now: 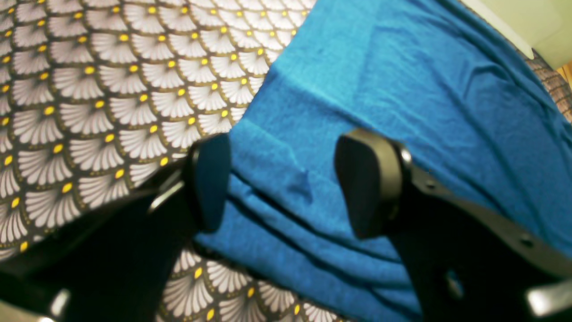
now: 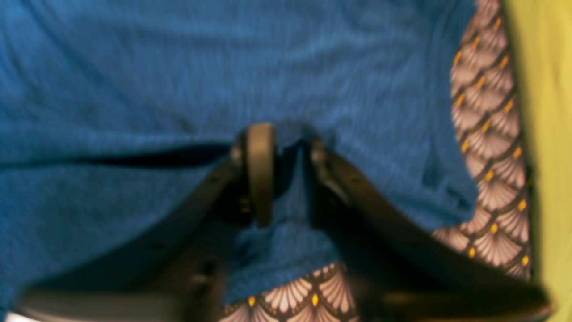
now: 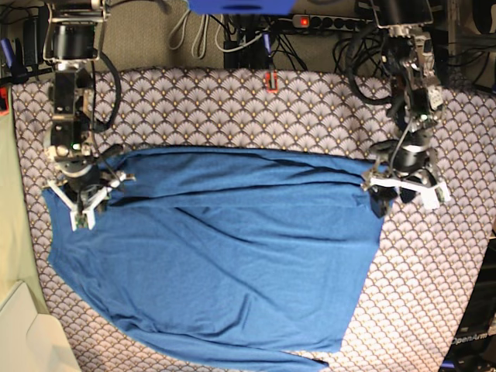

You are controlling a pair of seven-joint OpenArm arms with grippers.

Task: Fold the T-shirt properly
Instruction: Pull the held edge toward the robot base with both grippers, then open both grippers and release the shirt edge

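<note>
The left claw (image 1: 281,183) is standing released over the T-shirt (image 1: 402,89) edge; the right claw (image 2: 286,174) is letting go of a fold. Both should lift straight off the shirt.

The T-shirt (image 3: 217,256) lies spread on the desk (image 3: 434,263). The left hand (image 3: 399,190) is at its right edge. The right hand (image 3: 81,198) is at its left edge.

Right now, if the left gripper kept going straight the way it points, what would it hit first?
Most likely the T-shirt: the left gripper stands open over its layered folded edge, tablecloth just beside. Depth is unclear.
</note>
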